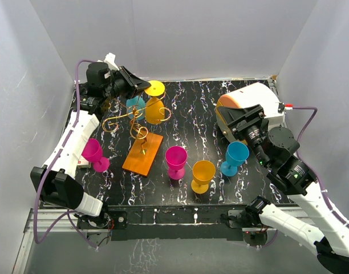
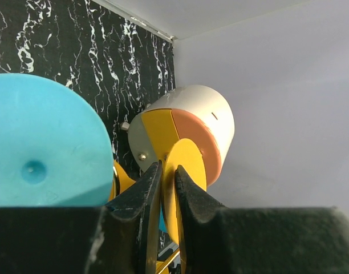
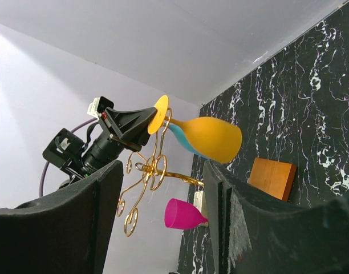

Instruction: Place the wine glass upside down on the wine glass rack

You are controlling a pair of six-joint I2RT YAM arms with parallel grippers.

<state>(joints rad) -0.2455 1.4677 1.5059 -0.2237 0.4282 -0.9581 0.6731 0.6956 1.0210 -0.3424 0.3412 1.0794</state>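
A yellow wine glass [image 1: 154, 110] hangs upside down at the back of the table, its stem in a curl of the gold wire wine glass rack [image 1: 126, 121], which stands on an orange base [image 1: 143, 153]. My left gripper [image 1: 141, 87] pinches the glass's round foot [image 2: 189, 162], which fills the narrow gap between the fingers [image 2: 146, 191]. A blue glass [image 1: 134, 104] hangs beside it, its foot [image 2: 43, 142] large in the left wrist view. My right gripper [image 1: 242, 123] hovers open at the right and holds nothing. From there I see the yellow glass [image 3: 211, 137] and the rack [image 3: 147, 171].
A white-and-orange drum [image 1: 251, 98] sits at the back right, behind my right gripper. Upright glasses stand on the black marbled table: pink [image 1: 94, 153] at the left, pink [image 1: 175, 161], yellow [image 1: 202, 174] and blue [image 1: 236, 157] across the front. White walls enclose the table.
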